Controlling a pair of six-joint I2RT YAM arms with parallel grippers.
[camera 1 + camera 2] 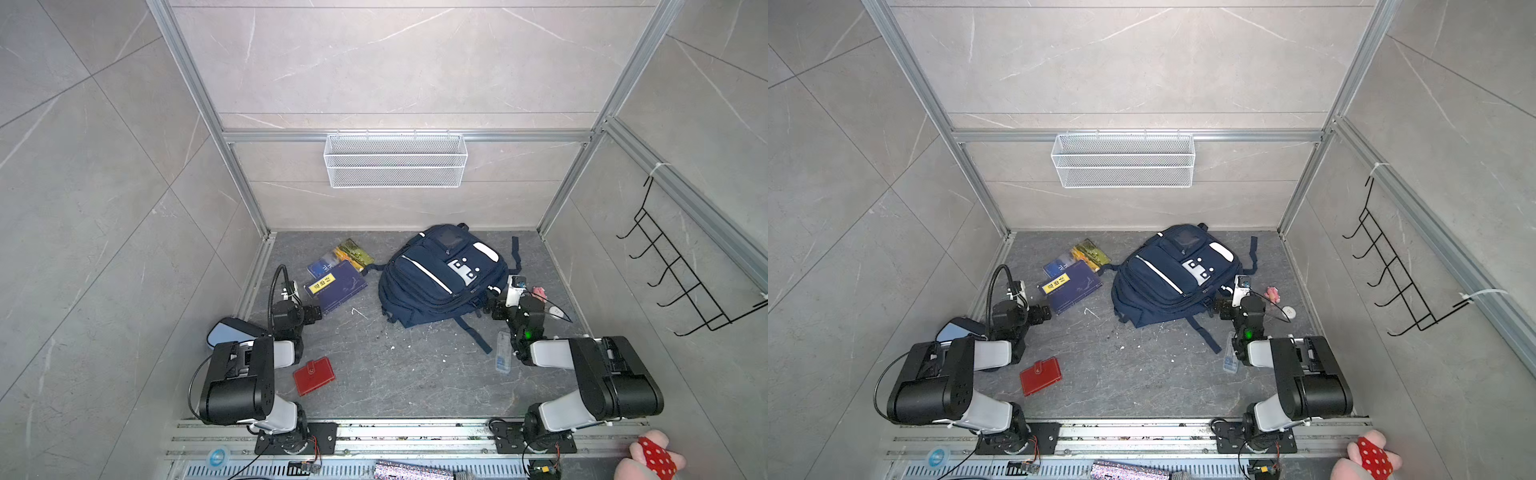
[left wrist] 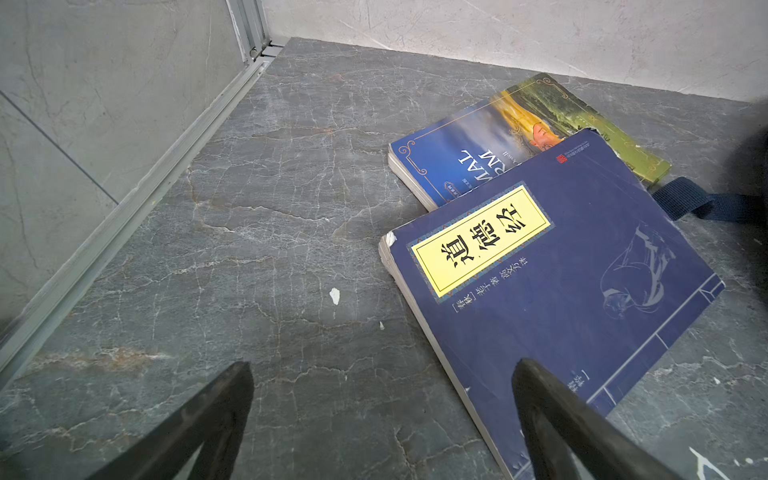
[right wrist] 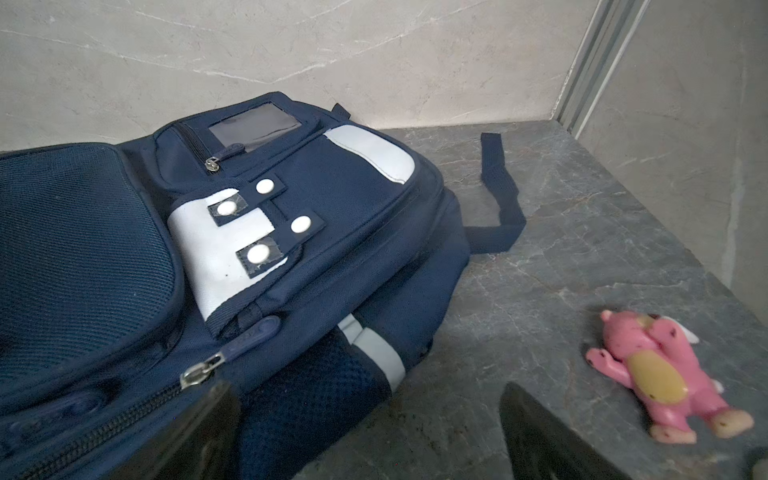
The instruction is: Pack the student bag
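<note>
Jaws on our left gripper (image 2: 382, 365) stand wide apart with nothing between them, low over the grey table (image 2: 249, 249). One finger is just by the near edge of a dark blue book (image 2: 561, 270) with a yellow label. That book lies partly on top of a second book (image 2: 469, 153). Our right gripper (image 3: 368, 388) is wide open too and holds nothing. It is right beside the student bag (image 3: 124, 249), near a zip. In both top views we see the student bag (image 1: 440, 278) lying front side up at the back of the table, a bit right of the middle. A pink toy (image 3: 660, 374) lies beside it. A red wallet (image 1: 313, 376) lies near the front, on the left.
</note>
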